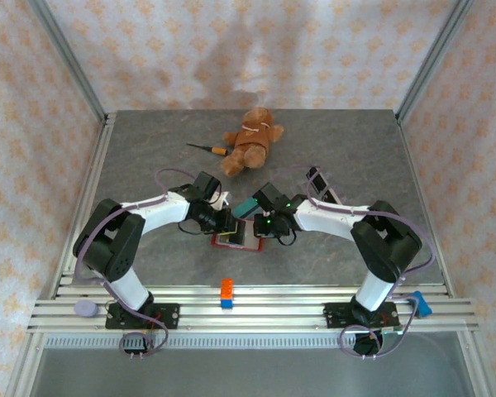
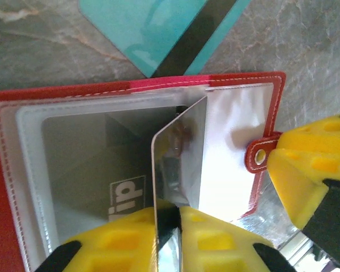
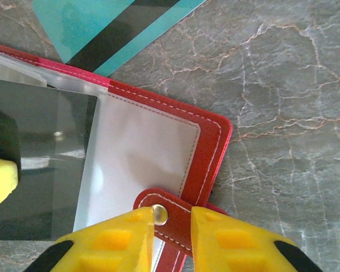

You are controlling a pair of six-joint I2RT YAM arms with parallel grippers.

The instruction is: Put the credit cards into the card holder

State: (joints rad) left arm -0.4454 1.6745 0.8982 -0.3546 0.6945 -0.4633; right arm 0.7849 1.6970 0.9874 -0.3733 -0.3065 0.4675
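My left pincer (image 2: 169,238) grips a silvery card (image 2: 178,161) upright over the open red card holder (image 2: 73,93); my right pincer (image 3: 173,232) pinches its snap tab (image 3: 164,218).

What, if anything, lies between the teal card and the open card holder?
Nothing visible does: the teal card lies on the table right at the card holder's far edge. The left gripper pinches a shiny sheet upright over the pockets.

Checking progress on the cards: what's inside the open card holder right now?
Inside the card holder, clear sleeves cover a dark card. The left claw pinches a silvery card standing there. Anything beneath is covered.
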